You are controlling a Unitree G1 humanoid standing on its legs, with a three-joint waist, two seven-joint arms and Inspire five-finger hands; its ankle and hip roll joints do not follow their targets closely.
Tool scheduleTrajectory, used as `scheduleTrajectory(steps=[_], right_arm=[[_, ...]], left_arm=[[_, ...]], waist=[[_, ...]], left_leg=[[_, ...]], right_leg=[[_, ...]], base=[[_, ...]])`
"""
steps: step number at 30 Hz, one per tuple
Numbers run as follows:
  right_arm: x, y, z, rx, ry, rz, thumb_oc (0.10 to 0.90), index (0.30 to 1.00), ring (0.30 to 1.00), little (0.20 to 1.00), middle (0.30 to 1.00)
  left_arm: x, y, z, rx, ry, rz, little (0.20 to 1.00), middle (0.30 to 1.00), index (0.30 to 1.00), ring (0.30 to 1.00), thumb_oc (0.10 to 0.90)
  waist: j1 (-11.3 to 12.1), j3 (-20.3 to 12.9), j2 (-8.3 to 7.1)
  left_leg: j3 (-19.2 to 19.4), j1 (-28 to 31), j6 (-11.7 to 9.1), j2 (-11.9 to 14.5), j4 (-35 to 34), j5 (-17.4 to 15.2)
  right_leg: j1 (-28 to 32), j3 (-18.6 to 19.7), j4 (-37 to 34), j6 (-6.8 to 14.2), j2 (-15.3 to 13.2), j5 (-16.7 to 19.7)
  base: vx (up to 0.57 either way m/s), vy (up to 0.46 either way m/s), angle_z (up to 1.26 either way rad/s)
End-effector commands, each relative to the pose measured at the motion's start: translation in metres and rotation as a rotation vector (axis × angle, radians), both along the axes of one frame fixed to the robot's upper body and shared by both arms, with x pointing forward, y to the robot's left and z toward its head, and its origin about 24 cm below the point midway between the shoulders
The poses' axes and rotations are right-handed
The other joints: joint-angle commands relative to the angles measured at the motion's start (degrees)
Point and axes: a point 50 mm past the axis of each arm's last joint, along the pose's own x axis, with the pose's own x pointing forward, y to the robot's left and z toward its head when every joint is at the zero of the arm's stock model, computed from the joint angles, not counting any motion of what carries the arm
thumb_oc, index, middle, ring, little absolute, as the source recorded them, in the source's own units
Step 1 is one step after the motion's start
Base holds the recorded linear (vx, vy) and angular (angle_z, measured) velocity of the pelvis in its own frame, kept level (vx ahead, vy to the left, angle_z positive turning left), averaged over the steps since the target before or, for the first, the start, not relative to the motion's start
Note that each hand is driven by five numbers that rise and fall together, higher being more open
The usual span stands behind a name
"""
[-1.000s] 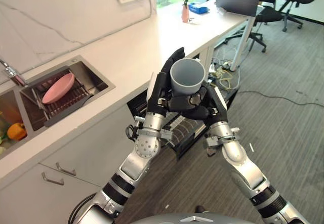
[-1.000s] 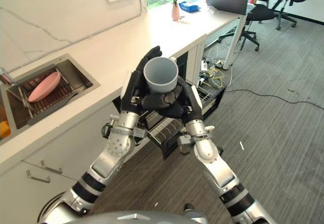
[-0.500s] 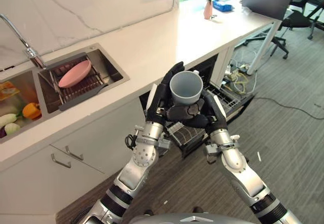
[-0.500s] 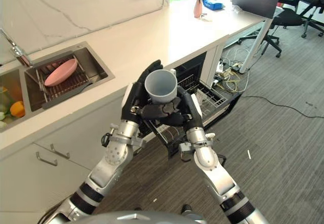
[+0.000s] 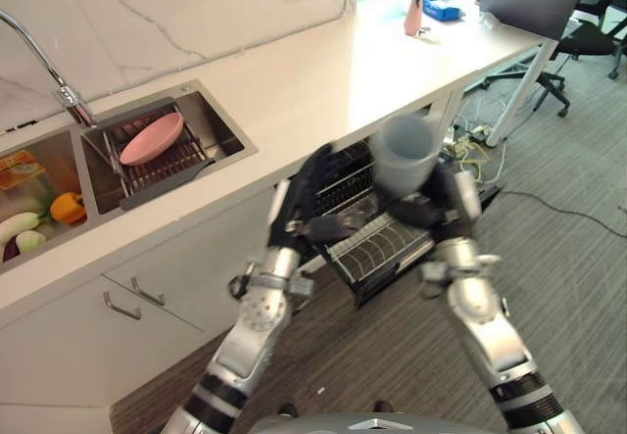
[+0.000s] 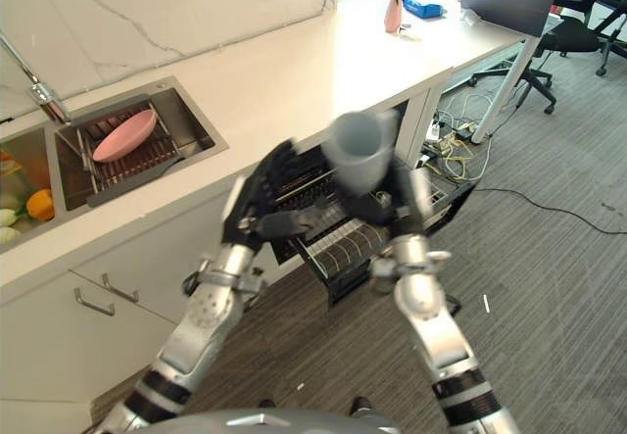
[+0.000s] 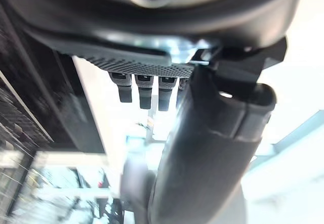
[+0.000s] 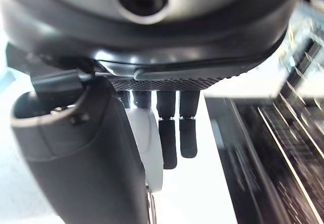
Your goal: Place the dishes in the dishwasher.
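Up in the air, the grey cup sat in the right hand, held upright with its open mouth facing up, above the pulled-out dishwasher rack and just off the front edge of the white counter. In the right wrist view the fingers curved along one side of the pale cup wall with the thumb on the near side, so that hand was gripping it. At about nine o'clock from the cup, the left hand hung apart from it, fingers spread and nearly straight, thumb sticking out toward the cup, holding nothing. Below both hands the wire rack stuck out of the dark dishwasher opening under the counter. Well off at ten o'clock, a pink plate leaned on a dark drying rack inside the sink, with a tap beyond it and some vegetables in the neighbouring basin. Far at one o'clock on the counter stood a pink vase, a blue box and a laptop.
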Motion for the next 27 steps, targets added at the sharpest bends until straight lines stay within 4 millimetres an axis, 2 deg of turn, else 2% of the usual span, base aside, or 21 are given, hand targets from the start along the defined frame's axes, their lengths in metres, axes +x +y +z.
scheduleTrajectory(steps=[1, 9, 14, 15, 21, 27], right_arm=[[0.004, -0.023, 0.078, -0.019, -0.423, -0.119, 0.400, 0.300, 0.300, 0.300, 0.300], [0.007, -0.029, 0.073, -0.087, -0.366, -0.123, 0.400, 0.300, 0.300, 0.300, 0.300], [0.021, -0.042, 0.064, -0.332, -0.201, -0.092, 0.400, 0.300, 0.300, 0.300, 0.300], [0.022, -0.042, 0.064, -0.334, -0.201, -0.091, 0.400, 0.300, 0.300, 0.300, 0.300], [0.048, -0.063, 0.067, -0.644, -0.007, -0.056, 0.400, 0.300, 0.300, 0.300, 0.300], [0.070, -0.090, 0.054, -0.791, 0.218, -0.080, 0.400, 0.300, 0.300, 0.300, 0.300]], left_arm=[[0.002, 0.050, 0.005, 0.135, -0.036, 0.108, 0.900, 0.900, 0.900, 0.900, 0.800], [-0.001, 0.064, 0.004, 0.184, -0.029, 0.130, 0.900, 0.900, 0.900, 0.900, 0.800], [-0.012, 0.077, -0.018, 0.259, 0.082, 0.132, 0.900, 0.900, 0.900, 0.900, 0.800], [-0.012, 0.077, -0.018, 0.258, 0.082, 0.132, 0.900, 0.900, 0.900, 0.900, 0.800], [-0.029, 0.086, -0.047, 0.324, 0.234, 0.084, 0.900, 0.900, 0.900, 0.900, 0.800], [-0.040, 0.091, -0.064, 0.362, 0.320, 0.050, 0.900, 0.900, 0.900, 0.900, 0.800]], waist=[[-0.19, -2.95, -3.82], [-0.06, -2.93, -3.60], [0.90, -2.42, -4.26], [0.88, -2.42, -4.20], [3.30, -0.26, -5.81], [7.38, 4.16, -7.98]], left_leg=[[2.45, 0.50, -1.79, 0.68, 0.20, -0.88], [2.50, 0.55, -1.85, 0.75, 0.20, -0.89], [2.34, 0.31, -1.85, 0.65, 0.20, -0.84], [2.35, 0.30, -1.85, 0.64, 0.20, -0.85], [1.95, -1.24, -1.91, 0.41, 0.94, -0.50], [-0.30, -5.76, -2.22, 0.61, 3.20, 0.38]], right_leg=[[3.20, 1.90, 0.93, 4.47, -2.73, -5.34], [3.18, 1.74, 0.94, 4.46, -2.76, -5.34], [2.97, 1.53, 1.05, 4.64, -2.87, -5.19], [2.96, 1.54, 1.06, 4.64, -2.88, -5.19], [2.18, 0.76, 1.58, 4.80, -3.19, -4.86], [0.33, -1.72, 2.49, 4.40, -3.26, -4.78]], base=[[0.00, 0.000, 0.00], [0.00, 0.000, 0.00], [-0.01, 0.002, 0.02], [-0.01, 0.002, 0.03], [-0.04, -0.004, 0.00], [-0.08, -0.024, 0.17]])
